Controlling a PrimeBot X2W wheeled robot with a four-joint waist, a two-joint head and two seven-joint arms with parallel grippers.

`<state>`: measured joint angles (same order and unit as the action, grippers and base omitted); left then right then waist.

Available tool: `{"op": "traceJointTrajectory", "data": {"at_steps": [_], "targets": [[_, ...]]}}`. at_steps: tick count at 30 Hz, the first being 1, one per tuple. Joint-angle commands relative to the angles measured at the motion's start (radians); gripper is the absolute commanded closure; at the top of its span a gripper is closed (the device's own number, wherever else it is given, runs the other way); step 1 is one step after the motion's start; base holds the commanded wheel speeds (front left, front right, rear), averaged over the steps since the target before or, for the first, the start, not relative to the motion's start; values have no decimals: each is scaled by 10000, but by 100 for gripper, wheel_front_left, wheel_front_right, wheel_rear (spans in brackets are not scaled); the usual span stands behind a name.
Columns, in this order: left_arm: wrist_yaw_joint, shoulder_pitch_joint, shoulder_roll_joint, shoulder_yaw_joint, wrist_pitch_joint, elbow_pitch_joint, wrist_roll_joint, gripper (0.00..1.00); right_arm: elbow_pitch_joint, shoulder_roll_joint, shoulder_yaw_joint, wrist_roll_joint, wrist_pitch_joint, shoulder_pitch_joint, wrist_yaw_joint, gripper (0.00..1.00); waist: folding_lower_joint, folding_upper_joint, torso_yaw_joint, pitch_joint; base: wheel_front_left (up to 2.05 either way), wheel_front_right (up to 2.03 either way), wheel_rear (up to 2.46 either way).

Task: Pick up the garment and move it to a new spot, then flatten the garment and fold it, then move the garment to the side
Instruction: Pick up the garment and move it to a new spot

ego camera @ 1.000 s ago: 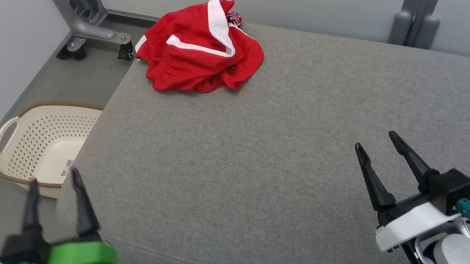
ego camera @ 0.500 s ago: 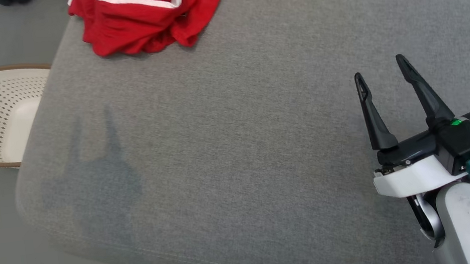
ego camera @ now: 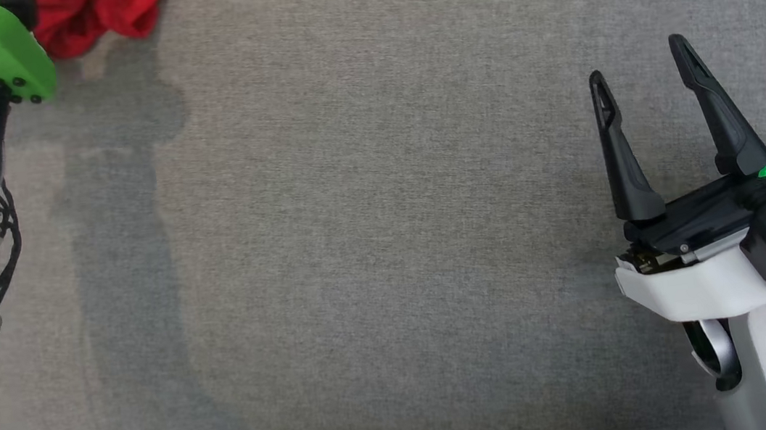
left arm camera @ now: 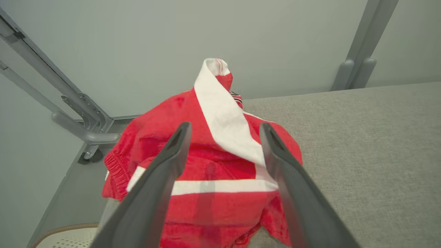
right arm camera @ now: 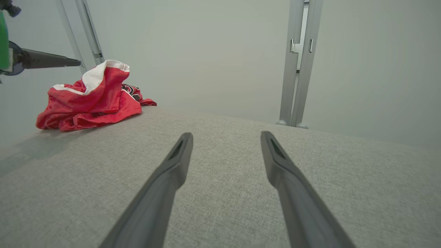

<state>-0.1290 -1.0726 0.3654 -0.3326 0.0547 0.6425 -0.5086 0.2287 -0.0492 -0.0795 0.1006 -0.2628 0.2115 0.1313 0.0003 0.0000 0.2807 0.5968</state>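
Crumpled red garment (left arm camera: 220, 193) with white stripes, heaped at cushion corner

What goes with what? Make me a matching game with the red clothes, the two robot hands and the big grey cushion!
Things:
1. garment
2. left gripper
3. right gripper
4. grey cushion

Descriptions:
A. woven fabric surface with the clothing lying on it
B. red with white stripes, crumpled in a heap
C. open, fingers aimed at the red heap
D. open, over bare fabric, well away from the red heap

Pairs: 1-B, 2-C, 3-D, 4-A
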Motion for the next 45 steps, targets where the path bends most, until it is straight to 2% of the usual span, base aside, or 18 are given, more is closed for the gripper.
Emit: {"op": "traceJointTrajectory", "data": {"at_steps": [1,6,11,12,14,15,22,29,40,45], "targets": [[-10,-108,168,-363,143,110,-285,0,133,-23,-4,-28,-32,177,-10,0,-3,0,-792,865,0,0,0],[-11,-346,487,-1127,363,686,-886,0,295,-21,-11,-55,-31,233,-10,0,-3,0,-896,968,0,0,0],[-12,-644,675,-1579,389,1578,-676,0,273,-21,0,-93,-31,278,-10,0,-3,0,-947,970,0,0,0],[11,-720,706,-1614,285,1712,-631,6,267,-23,10,-128,-31,314,-10,0,-3,0,-957,954,0,0,0],[44,-785,720,-1639,91,2040,-595,73,223,-21,1,-180,-31,367,-10,0,-3,0,-992,870,0,0,0],[42,-803,730,-1641,8,2225,-592,100,205,-23,4,-212,-31,386,-10,0,-3,0,-1015,801,0,0,0],[29,-1090,1047,-1844,-572,2869,-291,100,8,-21,-5,-602,-31,406,-10,0,-3,0,-1156,17,0,0,0],[-4,-1392,1517,-2156,-386,2915,-207,100,-320,-22,-41,-1128,-31,224,-10,0,-3,0,-1381,-1246,0,0,0],[-10,-1608,2178,-2910,-342,1967,84,100,-703,-22,151,-1787,-31,-304,-10,0,-3,0,-1740,-3037,0,0,0],[-12,-1806,2010,-3604,-122,857,-13,100,-842,-23,372,-2062,-31,-689,-10,0,-3,0,-2087,-3928,0,0,0]]}}
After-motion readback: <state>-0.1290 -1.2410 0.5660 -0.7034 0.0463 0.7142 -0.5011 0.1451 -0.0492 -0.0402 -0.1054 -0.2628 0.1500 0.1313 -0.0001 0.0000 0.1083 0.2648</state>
